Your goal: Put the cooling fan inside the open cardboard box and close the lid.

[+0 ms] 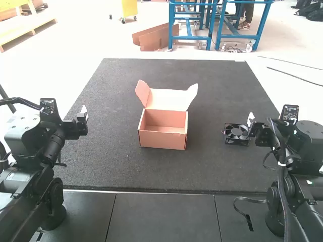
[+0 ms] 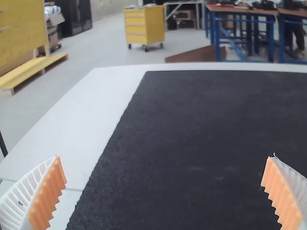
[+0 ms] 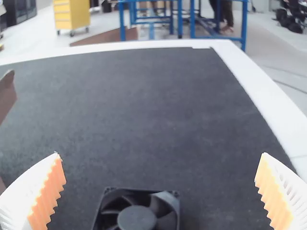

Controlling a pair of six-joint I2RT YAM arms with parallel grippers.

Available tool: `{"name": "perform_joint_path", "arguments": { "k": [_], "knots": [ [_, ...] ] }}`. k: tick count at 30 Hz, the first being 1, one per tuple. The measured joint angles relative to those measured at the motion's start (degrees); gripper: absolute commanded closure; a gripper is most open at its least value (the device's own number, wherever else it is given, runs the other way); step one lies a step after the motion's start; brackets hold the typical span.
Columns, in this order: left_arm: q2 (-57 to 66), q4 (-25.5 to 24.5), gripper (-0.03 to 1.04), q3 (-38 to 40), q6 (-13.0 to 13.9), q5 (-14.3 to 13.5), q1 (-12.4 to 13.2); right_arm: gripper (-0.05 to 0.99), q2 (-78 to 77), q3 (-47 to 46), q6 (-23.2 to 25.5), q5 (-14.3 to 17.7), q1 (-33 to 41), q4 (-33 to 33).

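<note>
Right gripper (image 3: 159,167), mine, stands wide open and empty, its fingers well above the level of the cooling fan (image 1: 236,134) without touching it. The fan appears to lie flat on the black mat (image 1: 212,85) covering the worktop, well to the right of the cardboard box (image 1: 162,130). The box sits mid-mat, its lid (image 1: 169,98) raised at the back. My left gripper (image 2: 163,163) is also open and empty, over the mat's left edge.

Risks, as I judge them:
- The fan is low, so a shallow pinch could slip or tilt it.
- A tilted drop may leave it propped on a wall, blocking the lid.
- The box looks light, and pushing the lid unbraced may slide it.
</note>
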Motion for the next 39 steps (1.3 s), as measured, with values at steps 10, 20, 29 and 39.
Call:
{"name": "perform_joint_path", "arguments": {
  "k": [10, 20, 29, 39],
  "knots": [
    [0.0, -0.1, 0.04, 0.0, 0.0, 0.2, 0.0, 0.02, 0.0, 0.0, 0.0, 0.0, 0.0, -0.1],
    [0.0, -0.1, 0.04, 0.0, 0.0, 0.2, 0.0, 0.02, 0.0, 0.0, 0.0, 0.0, 0.0, -0.1],
    [0.0, -0.1, 0.04, 0.0, -0.1, 0.2, 0.0, 0.02, 0.0, 0.0, 0.0, 0.0, 0.0, -0.1],
    [0.0, 3.7, 0.04, 0.0, -0.2, 0.2, 0.0, 0.02, 0.0, 0.0, 1.8, 0.2, 0.0, 1.3]
  ]
}}
